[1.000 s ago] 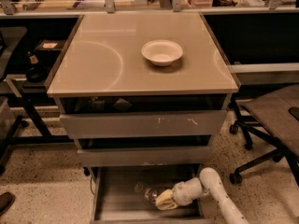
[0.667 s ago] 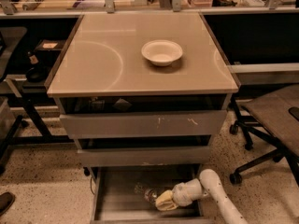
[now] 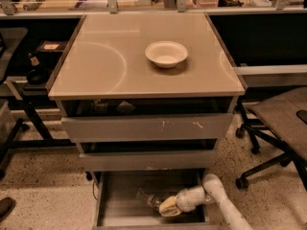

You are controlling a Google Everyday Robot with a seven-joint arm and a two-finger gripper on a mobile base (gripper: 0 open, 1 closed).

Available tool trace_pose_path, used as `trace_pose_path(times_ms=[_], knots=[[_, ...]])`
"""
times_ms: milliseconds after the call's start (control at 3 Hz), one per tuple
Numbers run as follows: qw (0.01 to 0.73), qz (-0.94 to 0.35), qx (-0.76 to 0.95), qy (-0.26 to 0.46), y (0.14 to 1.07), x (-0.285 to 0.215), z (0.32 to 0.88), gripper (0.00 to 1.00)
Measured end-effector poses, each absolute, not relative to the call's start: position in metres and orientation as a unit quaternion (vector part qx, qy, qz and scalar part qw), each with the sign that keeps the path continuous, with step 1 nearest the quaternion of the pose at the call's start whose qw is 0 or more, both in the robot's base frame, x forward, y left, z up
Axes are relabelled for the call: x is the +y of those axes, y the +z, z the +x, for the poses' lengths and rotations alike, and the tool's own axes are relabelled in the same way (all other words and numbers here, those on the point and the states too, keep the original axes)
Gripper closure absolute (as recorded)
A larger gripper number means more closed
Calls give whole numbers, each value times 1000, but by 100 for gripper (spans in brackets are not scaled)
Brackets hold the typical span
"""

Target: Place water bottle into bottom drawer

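**A:** Has anything moved since a second ago?

**B:** Almost nothing that you can see. The gripper [image 3: 166,206] is slightly lower, low in the bottom drawer [image 3: 120,210]. The water bottle [image 3: 149,199] lies where it was. The white bowl [image 3: 166,53] on the cabinet top [image 3: 105,56] has not moved.

**A:** How is the arm?

**B:** Your white arm [image 3: 218,195] comes in from the lower right edge. It bends at the drawer's right side and points left, down into the open drawer.

**A:** And the fingers?

**B:** They look closed on the right end of the bottle. The bottle lies on its side near the middle of the drawer floor, sticking out left of the gripper.
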State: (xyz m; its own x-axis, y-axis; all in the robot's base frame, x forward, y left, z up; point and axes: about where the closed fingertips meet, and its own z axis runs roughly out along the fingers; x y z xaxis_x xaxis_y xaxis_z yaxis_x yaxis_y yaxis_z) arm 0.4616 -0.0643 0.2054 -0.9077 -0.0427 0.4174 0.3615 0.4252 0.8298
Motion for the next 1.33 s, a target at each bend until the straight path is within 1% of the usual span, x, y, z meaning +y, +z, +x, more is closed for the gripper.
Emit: trace_pose_path(times_ms=[333,667,1333], knots=[[192,-97,-822,-527,205,-64,462,100],[192,-97,-822,-527,205,-64,462,82],[192,-97,-822,-527,205,-64,462,36]])
